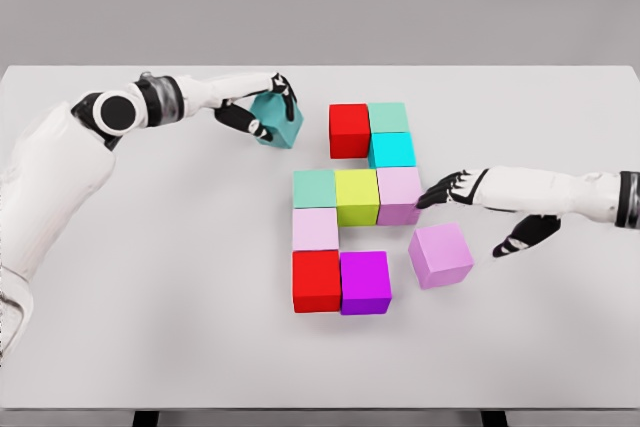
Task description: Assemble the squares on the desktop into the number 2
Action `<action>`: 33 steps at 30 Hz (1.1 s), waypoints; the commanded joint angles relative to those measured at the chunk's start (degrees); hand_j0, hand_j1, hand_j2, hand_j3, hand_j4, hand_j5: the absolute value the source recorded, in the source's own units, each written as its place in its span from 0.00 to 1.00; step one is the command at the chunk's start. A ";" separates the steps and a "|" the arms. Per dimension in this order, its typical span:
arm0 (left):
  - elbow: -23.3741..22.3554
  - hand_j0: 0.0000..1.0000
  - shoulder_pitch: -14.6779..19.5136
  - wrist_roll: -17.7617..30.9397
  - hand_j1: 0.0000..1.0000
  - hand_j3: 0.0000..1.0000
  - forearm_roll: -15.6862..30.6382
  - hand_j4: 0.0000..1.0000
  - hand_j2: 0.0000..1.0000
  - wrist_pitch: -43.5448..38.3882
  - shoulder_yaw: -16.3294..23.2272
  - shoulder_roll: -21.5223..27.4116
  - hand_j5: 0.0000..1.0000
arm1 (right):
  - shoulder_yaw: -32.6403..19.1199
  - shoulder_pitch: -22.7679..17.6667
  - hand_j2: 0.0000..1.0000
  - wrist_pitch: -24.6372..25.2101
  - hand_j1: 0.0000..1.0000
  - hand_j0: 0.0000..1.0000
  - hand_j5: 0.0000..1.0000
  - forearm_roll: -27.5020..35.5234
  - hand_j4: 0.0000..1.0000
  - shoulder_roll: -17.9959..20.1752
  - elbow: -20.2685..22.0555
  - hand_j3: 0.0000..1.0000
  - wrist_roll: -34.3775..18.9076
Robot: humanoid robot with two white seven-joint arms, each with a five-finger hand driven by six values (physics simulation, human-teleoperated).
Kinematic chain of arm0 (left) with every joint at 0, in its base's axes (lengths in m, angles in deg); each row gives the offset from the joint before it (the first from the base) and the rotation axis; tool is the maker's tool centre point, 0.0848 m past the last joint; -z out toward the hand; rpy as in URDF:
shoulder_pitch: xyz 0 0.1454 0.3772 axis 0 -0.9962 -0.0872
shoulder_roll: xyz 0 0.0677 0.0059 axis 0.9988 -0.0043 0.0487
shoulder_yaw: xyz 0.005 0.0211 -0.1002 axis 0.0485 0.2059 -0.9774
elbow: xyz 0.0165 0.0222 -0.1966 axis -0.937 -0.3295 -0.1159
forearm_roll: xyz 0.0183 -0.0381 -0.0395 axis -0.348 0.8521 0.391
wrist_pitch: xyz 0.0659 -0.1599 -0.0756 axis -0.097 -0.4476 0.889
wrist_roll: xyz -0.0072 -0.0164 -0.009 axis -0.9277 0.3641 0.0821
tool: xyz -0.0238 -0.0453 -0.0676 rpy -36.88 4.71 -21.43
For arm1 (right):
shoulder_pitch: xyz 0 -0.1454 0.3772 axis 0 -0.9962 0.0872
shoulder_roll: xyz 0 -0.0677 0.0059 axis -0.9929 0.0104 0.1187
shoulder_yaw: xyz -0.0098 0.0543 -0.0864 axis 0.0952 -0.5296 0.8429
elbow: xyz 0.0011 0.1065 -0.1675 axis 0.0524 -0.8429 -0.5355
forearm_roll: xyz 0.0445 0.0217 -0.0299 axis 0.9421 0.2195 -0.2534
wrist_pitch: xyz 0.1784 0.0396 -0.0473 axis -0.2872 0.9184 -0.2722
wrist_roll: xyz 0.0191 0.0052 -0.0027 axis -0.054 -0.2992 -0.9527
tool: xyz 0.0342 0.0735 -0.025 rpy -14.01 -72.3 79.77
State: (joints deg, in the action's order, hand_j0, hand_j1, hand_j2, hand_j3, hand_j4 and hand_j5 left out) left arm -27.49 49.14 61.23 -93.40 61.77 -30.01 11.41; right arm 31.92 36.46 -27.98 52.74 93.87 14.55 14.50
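Observation:
On the white table (150, 327) several coloured cubes stand together. A red cube (349, 130), a green cube (388, 116) and a cyan cube (391, 150) form the top. Below run a mint cube (314, 188), a yellow-green cube (356, 197) and a pale pink cube (399, 194). Under the mint one sit a light pink cube (315, 229), a red cube (316, 280) and a purple cube (365, 282). A lilac cube (440, 255) lies loose and askew at the right. My left hand (258, 105) is shut on a teal cube (278, 119), left of the top red cube. My right hand (480, 209) is open, fingertips (430, 197) near the pale pink cube.
The table's far edge runs behind the cubes. The grey background lies beyond it.

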 commanded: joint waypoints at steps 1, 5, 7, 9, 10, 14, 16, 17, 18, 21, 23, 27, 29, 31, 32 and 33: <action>0.16 0.33 0.00 0.01 0.33 0.33 0.28 0.33 0.33 -2.85 -0.17 -1.16 0.33 | -1.80 0.00 1.00 0.16 1.00 1.00 1.00 0.55 1.00 0.20 -2.50 1.00 0.02; 0.16 0.33 0.09 0.01 0.33 0.33 0.28 0.33 0.33 -2.76 -0.96 -1.33 0.33 | -1.18 -0.26 1.00 0.16 1.00 1.00 1.00 0.55 1.00 5.12 -4.78 1.00 0.02; -0.19 0.33 0.18 0.01 0.33 0.33 0.37 0.33 0.33 -2.94 -1.05 -1.59 0.33 | -0.04 -0.70 1.00 0.16 1.00 1.00 1.00 0.29 1.00 7.23 -4.79 1.00 0.02; -0.28 0.33 -0.09 0.01 0.33 0.33 0.28 0.33 0.33 -2.85 -1.05 -1.59 0.33 | 0.40 -0.70 1.00 0.16 1.00 1.00 1.00 -0.41 1.00 7.32 -4.61 1.00 0.02; -0.45 0.33 -0.17 0.01 0.33 0.33 0.37 0.33 0.33 -2.85 -1.05 -1.59 0.33 | 0.66 -0.70 1.00 0.16 1.00 1.00 1.00 -1.73 1.00 7.32 -4.43 1.00 0.02; -0.54 0.34 -0.35 0.01 0.34 0.34 0.37 0.34 0.34 -2.67 -1.05 -2.65 0.34 | 1.72 -0.88 1.00 0.16 1.00 1.00 1.00 -2.52 1.00 7.50 -2.94 1.00 0.02; -0.45 0.33 -0.35 0.01 0.33 0.33 0.37 0.33 0.33 -2.58 -0.96 -2.82 0.33 | 1.72 -0.79 1.00 0.16 1.00 1.00 1.00 -3.31 1.00 7.50 -2.15 1.00 0.02; -0.37 0.33 -0.44 0.01 0.33 0.33 0.37 0.33 0.33 -2.58 -0.96 -2.91 0.33 | 1.72 -0.79 1.00 0.16 1.00 1.00 1.00 -3.40 1.00 7.50 -1.62 1.00 0.02; -0.45 0.33 -0.35 0.01 0.33 0.33 0.37 0.33 0.33 -2.76 -0.96 -3.61 0.33 | 1.72 -0.79 1.00 0.16 1.00 1.00 1.00 -3.49 1.00 7.50 -1.27 1.00 0.02; -0.63 0.33 -0.35 0.01 0.33 0.33 0.37 0.33 0.33 -2.85 -1.05 -3.79 0.33 | 1.89 -0.79 1.00 0.16 1.00 1.00 1.00 -3.93 1.00 7.59 -0.22 1.00 0.02; -0.72 0.37 -0.35 0.01 0.37 0.37 0.37 0.37 0.37 -2.85 -1.05 -3.79 0.37 | 2.77 -0.79 1.00 0.16 1.00 1.00 1.00 -4.45 1.00 7.67 0.14 1.00 0.02; -1.86 0.58 -0.26 0.01 0.58 0.58 0.37 0.58 0.58 -3.02 -1.05 -3.62 0.58 | 2.77 -1.32 1.00 0.16 1.00 1.00 1.00 -6.56 1.00 7.67 1.01 1.00 0.02; -2.04 0.73 -0.26 0.01 0.73 0.73 0.37 0.73 0.73 -3.11 -1.05 -3.79 0.73 | 2.77 -1.41 1.00 0.16 1.00 1.00 1.00 -7.18 1.00 7.59 1.80 1.00 0.02; -2.04 0.78 -0.35 0.01 0.78 0.78 0.37 0.78 0.78 -3.02 -1.05 -3.79 0.78 | 2.77 -1.41 1.00 0.16 1.00 1.00 1.00 -7.27 1.00 7.59 2.25 1.00 0.02; -2.04 0.78 -0.26 0.01 0.78 0.78 0.37 0.78 0.78 -3.11 -1.05 -3.79 0.78 | 2.77 -1.41 1.00 0.16 1.00 1.00 1.00 -7.27 1.00 7.59 2.51 1.00 0.02; -2.04 0.79 -0.26 0.01 0.79 0.79 0.46 0.79 0.79 -3.02 -1.05 -3.88 0.79 | 2.77 -1.41 1.00 0.16 1.00 1.00 1.00 -7.27 1.00 7.59 2.86 1.00 0.02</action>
State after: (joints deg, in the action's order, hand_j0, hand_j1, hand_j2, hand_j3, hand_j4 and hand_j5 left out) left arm -29.48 48.97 61.26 -93.32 58.79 -30.96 7.59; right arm 34.70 35.05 -27.97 45.33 101.39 16.79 14.50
